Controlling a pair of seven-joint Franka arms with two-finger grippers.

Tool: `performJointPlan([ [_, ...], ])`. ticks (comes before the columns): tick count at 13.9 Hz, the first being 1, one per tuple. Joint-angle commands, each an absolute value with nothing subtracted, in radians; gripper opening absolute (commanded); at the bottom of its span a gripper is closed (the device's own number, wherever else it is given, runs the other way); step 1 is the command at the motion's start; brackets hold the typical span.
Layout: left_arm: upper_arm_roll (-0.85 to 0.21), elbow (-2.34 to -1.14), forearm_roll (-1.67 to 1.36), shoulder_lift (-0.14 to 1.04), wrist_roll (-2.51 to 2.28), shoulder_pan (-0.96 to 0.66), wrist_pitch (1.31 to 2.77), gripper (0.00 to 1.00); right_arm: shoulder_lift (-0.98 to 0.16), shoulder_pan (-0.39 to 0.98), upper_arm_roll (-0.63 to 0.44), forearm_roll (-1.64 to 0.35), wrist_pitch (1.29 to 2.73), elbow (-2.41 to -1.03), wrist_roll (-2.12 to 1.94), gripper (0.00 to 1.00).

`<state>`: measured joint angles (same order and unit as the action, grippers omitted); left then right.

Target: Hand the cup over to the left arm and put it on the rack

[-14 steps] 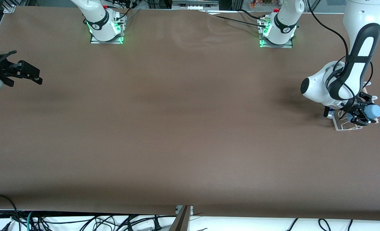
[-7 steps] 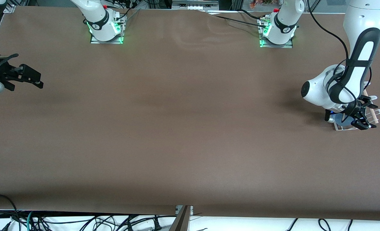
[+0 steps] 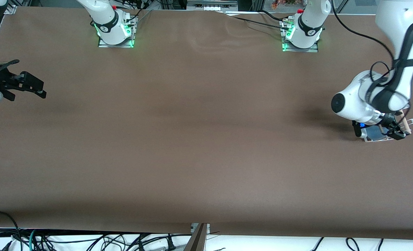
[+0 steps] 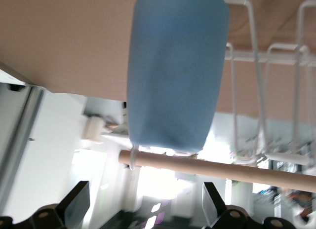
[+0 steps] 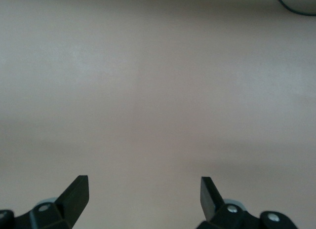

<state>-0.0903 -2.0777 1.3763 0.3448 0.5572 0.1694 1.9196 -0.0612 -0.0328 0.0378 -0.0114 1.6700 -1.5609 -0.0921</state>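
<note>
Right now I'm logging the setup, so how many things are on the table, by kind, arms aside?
Blue cup: 1
White wire rack: 1
Total: 2

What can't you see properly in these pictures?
- Front view: most of the cup and rack hide under the left arm's wrist and the left gripper.
- Left wrist view: the cup is cut off by the edge, so its seating on the prongs is unclear.
- Front view: the waiting right gripper is small; its arm runs off the edge.
</note>
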Motion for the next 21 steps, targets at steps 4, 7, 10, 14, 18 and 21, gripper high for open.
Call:
performJointPlan([
  [4, -0.217, -1.817, 0.881, 0.272, 0.563, 0.135, 1.637, 1.00, -0.084, -0.037, 0.034, -0.028, 1.657, -1.540, -0.095, 1.00],
  [7, -0.270, -1.669, 0.671, 0.238, 0.555, 0.130, 1.566, 1.00, -0.084, -0.032, 0.037, -0.018, 1.652, -1.540, -0.109, 1.00],
  [10, -0.268, -1.583, 0.426, 0.190, 0.552, 0.130, 1.566, 1.00, -0.075, -0.008, 0.038, -0.017, 1.646, -1.542, -0.107, 1.00],
  [14, -0.221, -1.494, 0.250, 0.166, 0.302, 0.111, 1.531, 1.00, -0.072, -0.005, 0.040, -0.017, 1.644, -1.542, -0.107, 1.00],
  [18, -0.199, -1.448, 0.172, 0.152, 0.148, 0.113, 1.534, 1.00, -0.072, 0.009, 0.038, -0.015, 1.646, -1.540, -0.107, 1.00],
  [21, -0.097, -1.462, -0.026, 0.129, -0.007, 0.106, 1.540, 1.00, -0.069, 0.011, 0.041, -0.015, 1.646, -1.540, -0.107, 1.00],
])
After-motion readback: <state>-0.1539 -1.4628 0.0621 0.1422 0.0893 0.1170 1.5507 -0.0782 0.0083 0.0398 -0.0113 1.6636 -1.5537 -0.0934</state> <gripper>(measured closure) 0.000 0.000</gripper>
